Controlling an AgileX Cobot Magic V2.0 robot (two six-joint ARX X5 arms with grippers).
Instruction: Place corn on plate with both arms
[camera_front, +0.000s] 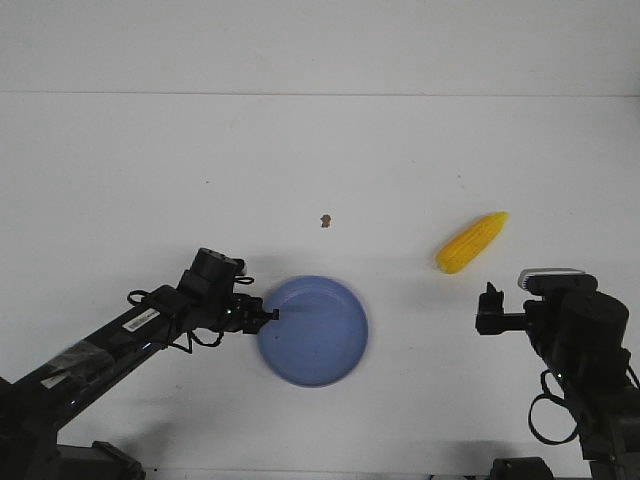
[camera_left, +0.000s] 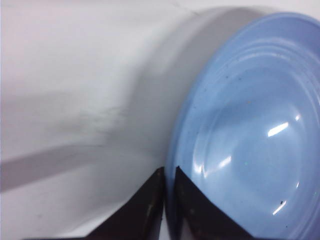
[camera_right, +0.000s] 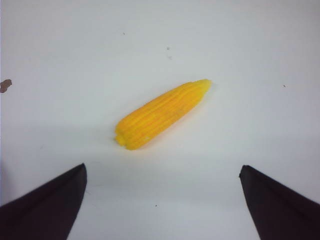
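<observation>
The yellow corn (camera_front: 471, 242) lies on the white table at the right, tip pointing to the far right. It also shows in the right wrist view (camera_right: 161, 113), ahead of the fingers. My right gripper (camera_front: 490, 300) is open and empty, a little nearer than the corn. The blue plate (camera_front: 345, 355) sits at the middle front. My left gripper (camera_front: 270, 315) is shut on the plate's left rim; in the left wrist view the two fingers (camera_left: 187, 200) pinch the rim (camera_left: 172, 150) between them.
A tiny brown speck (camera_front: 325, 220) lies on the table beyond the plate; it shows at the edge of the right wrist view (camera_right: 5, 85). The table's far edge runs across the back.
</observation>
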